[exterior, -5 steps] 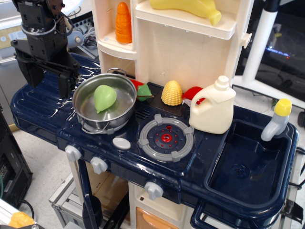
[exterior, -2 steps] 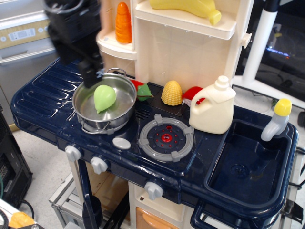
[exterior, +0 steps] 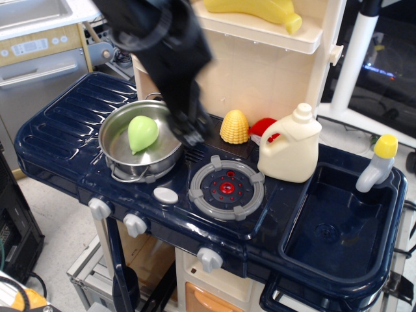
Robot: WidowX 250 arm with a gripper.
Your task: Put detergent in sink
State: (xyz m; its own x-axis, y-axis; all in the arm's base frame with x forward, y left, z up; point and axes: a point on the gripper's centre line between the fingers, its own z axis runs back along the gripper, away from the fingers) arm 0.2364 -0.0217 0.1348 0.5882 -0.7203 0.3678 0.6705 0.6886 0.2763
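One gripper (exterior: 193, 133), blurred so I cannot tell its opening, hangs beside the pot (exterior: 142, 144), holding nothing. Right of it, the detergent (exterior: 290, 153) stands upright just left of the sink (exterior: 338, 224), well placed for a short carry.

Bright, even light; the arm (exterior: 166, 55) is motion-blurred, everything else sharp.

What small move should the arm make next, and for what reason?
Probably travel right toward the detergent. The gripper is blurred at the pot's right rim and holds nothing, while the jug stands upright beside the sink, untouched.
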